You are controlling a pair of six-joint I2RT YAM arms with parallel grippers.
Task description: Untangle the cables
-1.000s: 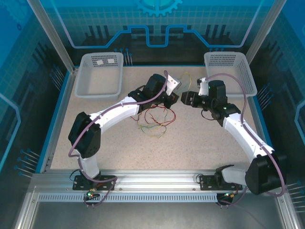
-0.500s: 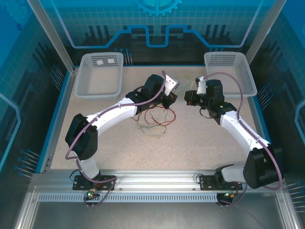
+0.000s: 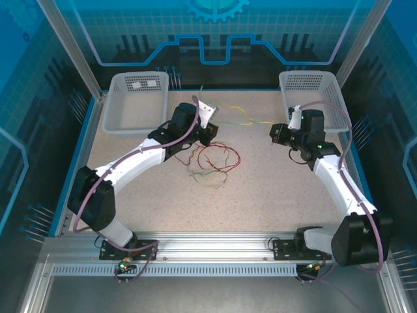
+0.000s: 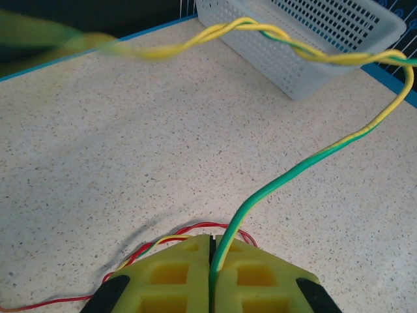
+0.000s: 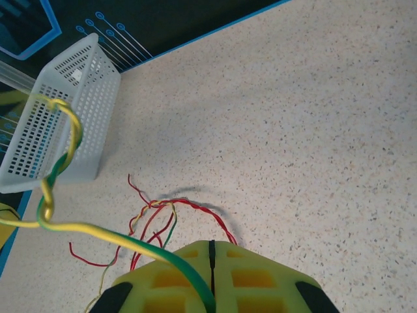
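You're looking at a speckled beige table (image 3: 273, 189) with blue edging. Two white perforated baskets sit at its far corners: left basket (image 3: 133, 112), right basket (image 3: 311, 88). A loose tangle of red and yellow-green cables (image 3: 212, 166) lies near the middle, well apart from both baskets.

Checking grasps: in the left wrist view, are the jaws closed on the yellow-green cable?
Yes, the left gripper is shut, with the yellow-green cable rising from between its jaws.
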